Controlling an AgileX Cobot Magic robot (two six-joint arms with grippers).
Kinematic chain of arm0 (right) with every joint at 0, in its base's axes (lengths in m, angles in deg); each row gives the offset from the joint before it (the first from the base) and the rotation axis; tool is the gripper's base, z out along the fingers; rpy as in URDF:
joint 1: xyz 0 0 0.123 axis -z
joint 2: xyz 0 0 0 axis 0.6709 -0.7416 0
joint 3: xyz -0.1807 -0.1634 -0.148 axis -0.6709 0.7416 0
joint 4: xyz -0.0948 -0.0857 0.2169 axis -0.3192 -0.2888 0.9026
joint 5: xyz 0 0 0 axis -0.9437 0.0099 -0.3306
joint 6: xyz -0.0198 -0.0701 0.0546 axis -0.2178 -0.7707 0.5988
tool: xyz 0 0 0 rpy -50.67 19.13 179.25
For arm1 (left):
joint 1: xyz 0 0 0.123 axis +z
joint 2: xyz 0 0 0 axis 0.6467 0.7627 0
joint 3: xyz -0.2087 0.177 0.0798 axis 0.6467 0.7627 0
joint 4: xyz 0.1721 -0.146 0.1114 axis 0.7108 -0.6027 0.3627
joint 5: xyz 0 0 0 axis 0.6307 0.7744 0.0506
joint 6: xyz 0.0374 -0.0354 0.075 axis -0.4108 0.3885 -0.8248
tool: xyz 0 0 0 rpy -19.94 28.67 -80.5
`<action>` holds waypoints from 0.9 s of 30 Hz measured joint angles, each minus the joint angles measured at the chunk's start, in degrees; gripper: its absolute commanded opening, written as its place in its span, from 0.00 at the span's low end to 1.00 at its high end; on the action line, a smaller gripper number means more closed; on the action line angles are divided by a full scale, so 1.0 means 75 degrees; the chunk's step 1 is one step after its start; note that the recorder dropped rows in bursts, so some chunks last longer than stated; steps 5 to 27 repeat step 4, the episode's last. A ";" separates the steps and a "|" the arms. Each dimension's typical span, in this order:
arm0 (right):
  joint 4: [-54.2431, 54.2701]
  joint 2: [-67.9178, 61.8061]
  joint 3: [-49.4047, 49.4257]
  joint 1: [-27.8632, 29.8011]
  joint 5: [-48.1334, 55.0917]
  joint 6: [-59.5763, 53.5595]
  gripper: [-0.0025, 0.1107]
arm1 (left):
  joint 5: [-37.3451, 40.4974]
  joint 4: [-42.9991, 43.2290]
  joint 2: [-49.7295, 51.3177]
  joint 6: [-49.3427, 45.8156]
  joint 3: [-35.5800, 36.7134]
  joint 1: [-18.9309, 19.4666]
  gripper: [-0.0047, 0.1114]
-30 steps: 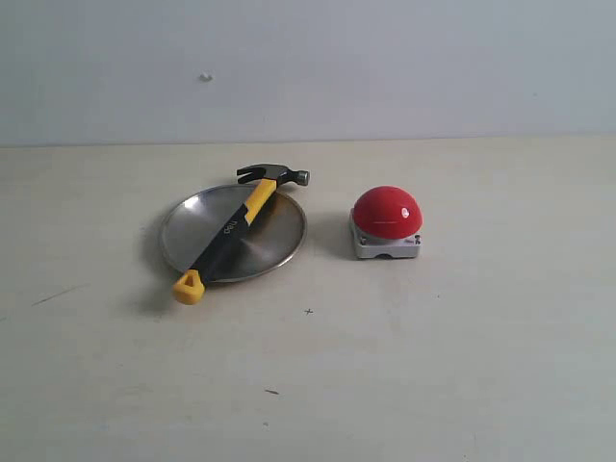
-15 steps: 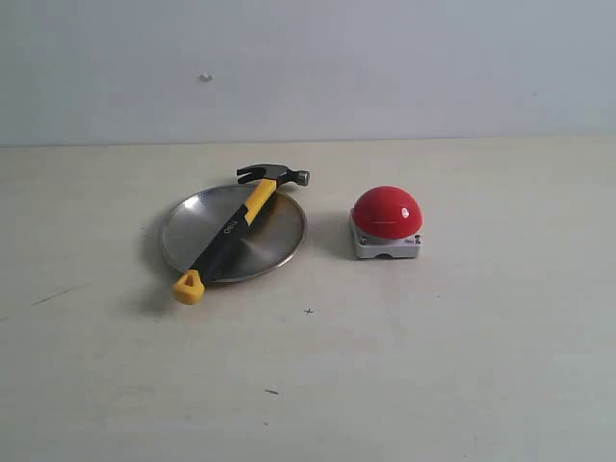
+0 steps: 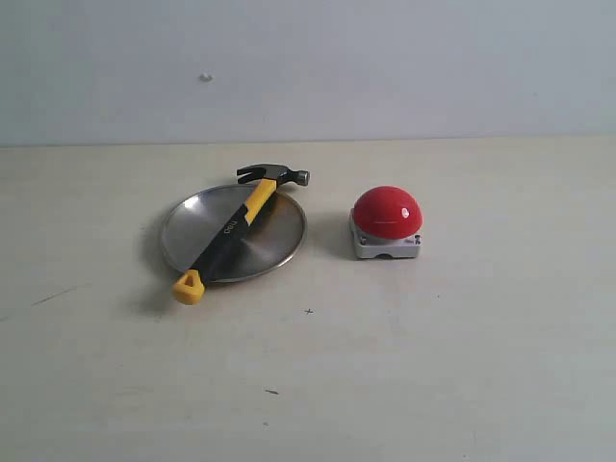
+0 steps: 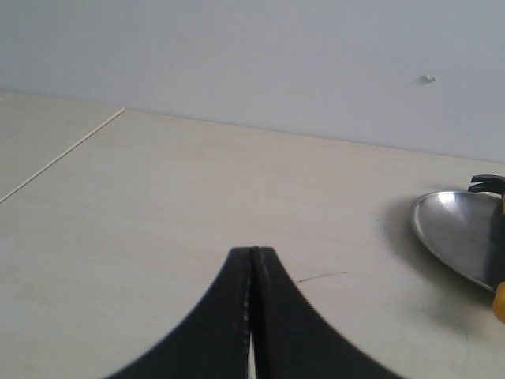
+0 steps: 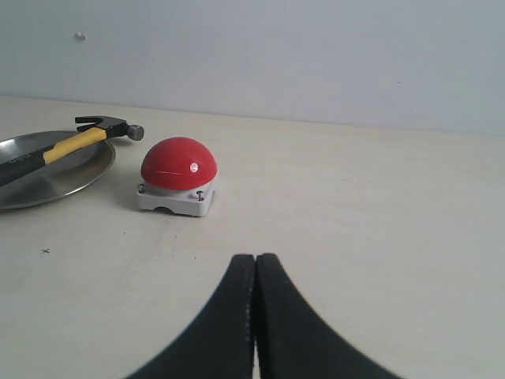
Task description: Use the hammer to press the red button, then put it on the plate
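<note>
The hammer [image 3: 239, 222] is lying diagonally across the plate [image 3: 274, 236], both ends overhanging its rim. The red button [image 3: 386, 212] is sitting on the desk [image 3: 433, 366] beside the plate, apart from it. The left end effector [image 4: 252, 251] and the right end effector [image 5: 256, 257] are showing fingers pressed together, empty.

The left gripper [image 4: 252, 251] showed as two matte black fingers [image 4: 229, 316]. Each flared in a concave curve from a narrow rounded tip to a broad base. The right gripper [image 5: 255, 257] looked the same, its black fingers [image 5: 229, 324] meeting along a thin seam.
</note>
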 measured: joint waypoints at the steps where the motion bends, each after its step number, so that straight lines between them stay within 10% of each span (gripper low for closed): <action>1: 0.0000 0.0000 0.0000 0.0000 0.0000 0.0000 0.02 | 0.0000 0.0000 0.0000 -0.0010 0.0000 0.0000 0.04; 27: 0.0000 0.0000 0.0000 0.0000 0.0000 0.0000 0.02 | 0.0000 0.0000 0.0000 -0.0010 0.0000 0.0000 0.04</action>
